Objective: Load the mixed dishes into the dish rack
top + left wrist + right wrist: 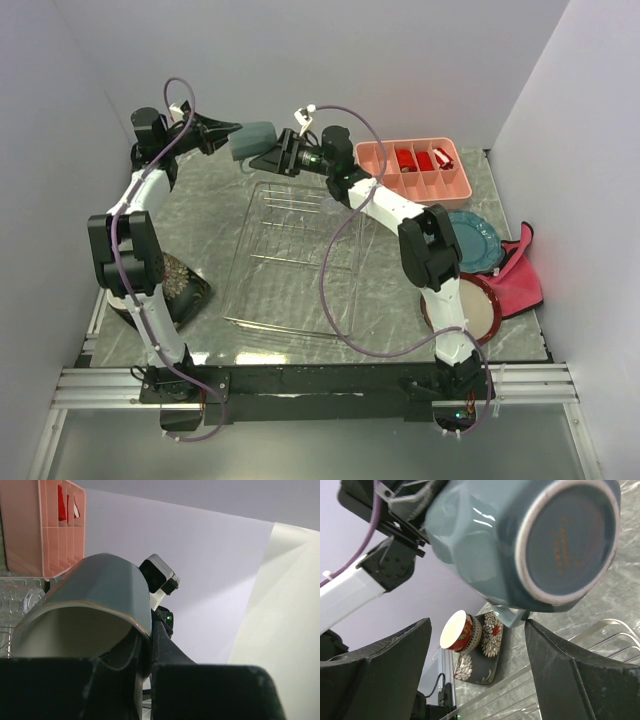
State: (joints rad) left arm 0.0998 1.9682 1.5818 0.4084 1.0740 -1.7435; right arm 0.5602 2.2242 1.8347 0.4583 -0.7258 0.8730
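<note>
left jaws: clamped on grey-blue mug (pixel 255 140), which I hold aloft on its side near dish rack (pixel 300 208) far edge | right jaws: wide, facing mug base, not touching

From above, you get only part of the black floral square plate (pixel 185 287) near the table's (pixel 210 200) left edge; the left arm (pixel 125 255) covers the rest. By the right edge, the right arm (pixel 435 250) hides part of the teal scalloped plate (pixel 480 240) and part of the red-rimmed cream round plate (pixel 485 315). The dish rack's (pixel 290 260) thin wires nearly vanish against the table. In your right wrist view the grey-blue mug (pixel 485 545) is cut off by the top edge, its handle (pixel 507 615) is mostly hidden, and the writing on its base is too small to read. In your left wrist view the pink tray (pixel 25 530) runs off the top-left corner.
</note>
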